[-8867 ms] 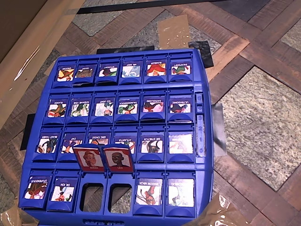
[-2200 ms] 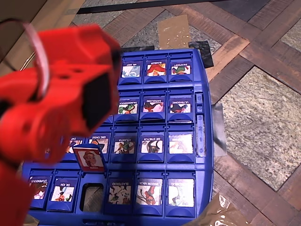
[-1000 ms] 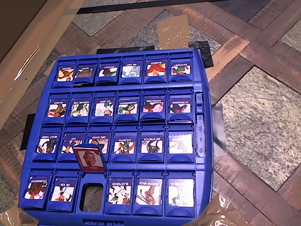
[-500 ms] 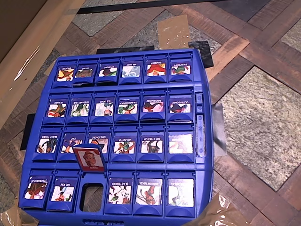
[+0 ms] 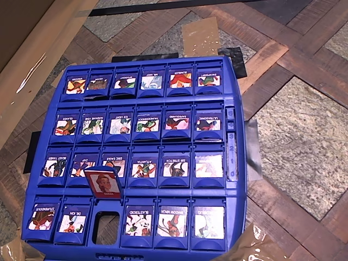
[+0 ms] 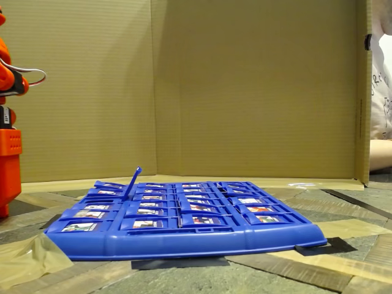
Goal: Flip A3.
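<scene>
A3 [image 5: 138, 221] lies flat in the board's bottom row as the overhead view shows it, third slot from the left, blue-framed face up with the label BLASTEROID and a cartoon figure; we see it level with its neighbours. Just left of it in the same row, an open slot [image 5: 106, 227] shows the floor through the blue game board [image 5: 236, 206]. Above that gap, one red-framed tile [image 5: 103, 182] with a pale, reddish-haired portrait stands raised, leaning against the row above; in the fixed view we catch it from the side as a thin blue flap [image 6: 132, 182] tilted up near the board's left end. To the right of A3 lies a tile labelled SHADOW NINJA [image 5: 172, 221]; the two at the row's left end read STUPENDOUS and DR. ION. All other tiles we see lie flat, cartoons up.

The board rests on a patterned floor of wood strips and stone-like panels [image 5: 304, 136], with black tape [image 5: 234, 62] at its far edge and clear tape [image 5: 247, 244] by its bottom right corner. A cardboard wall [image 6: 245, 92] stands behind it in the fixed view. An orange arm base [image 6: 8, 159] stands at that view's left edge, well apart from the board; whether the jaws are spread or pressed together we cannot tell.
</scene>
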